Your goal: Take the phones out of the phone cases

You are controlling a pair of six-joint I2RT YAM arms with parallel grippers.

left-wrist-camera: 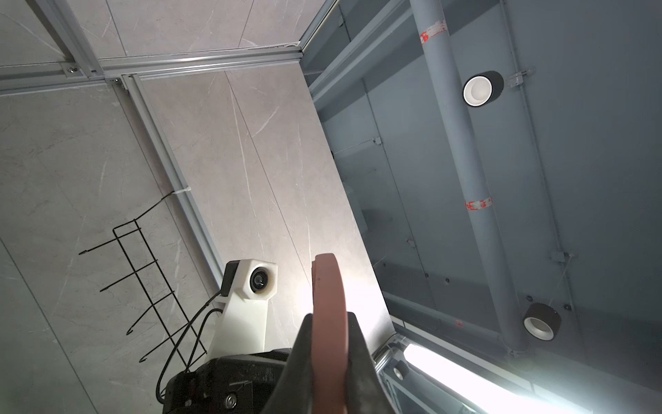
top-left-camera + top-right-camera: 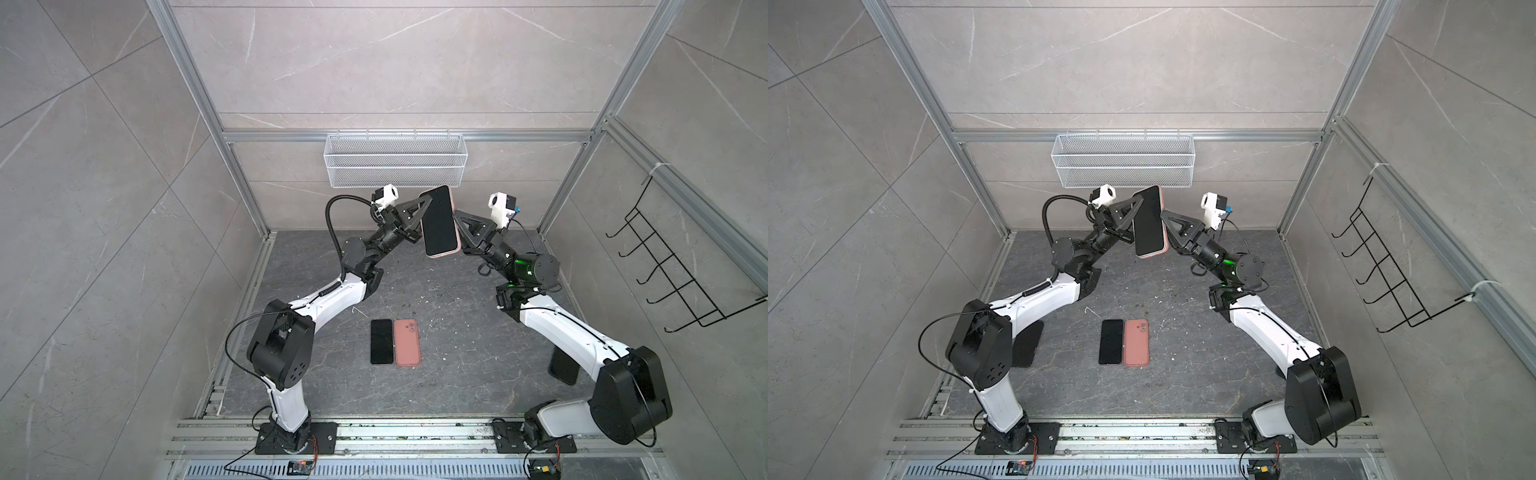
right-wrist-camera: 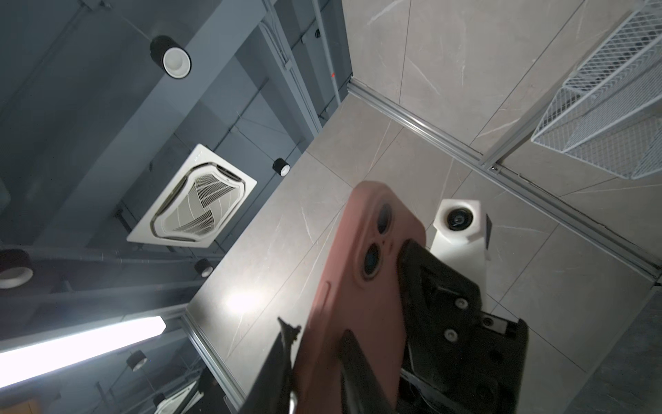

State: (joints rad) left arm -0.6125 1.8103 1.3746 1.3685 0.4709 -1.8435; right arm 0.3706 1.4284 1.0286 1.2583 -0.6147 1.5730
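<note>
A black-screened phone point(image 2: 438, 222) point(image 2: 1148, 222) sits in a pink phone case point(image 2: 459, 243) point(image 2: 1166, 241). Both are held up in the air, tilted, in front of the back wall. My left gripper point(image 2: 424, 214) point(image 2: 1136, 212) is shut on the case's left long edge. In the left wrist view the pink case point(image 1: 327, 322) is pinched between the two black fingers of that gripper point(image 1: 329, 317). My right gripper point(image 2: 457, 222) point(image 2: 1163, 217) is part open around the right long edge. In the right wrist view the right gripper point(image 3: 317, 329) has one finger on the case's back point(image 3: 358, 279) and one on the screen side.
On the dark floor lie a bare black phone point(image 2: 381, 341) and a pink case point(image 2: 407, 342), back up, side by side. Another dark phone point(image 2: 563, 368) lies under the right arm. A white wire basket point(image 2: 395, 160) hangs just behind the grippers. A black wire rack point(image 2: 681, 266) hangs on the right wall.
</note>
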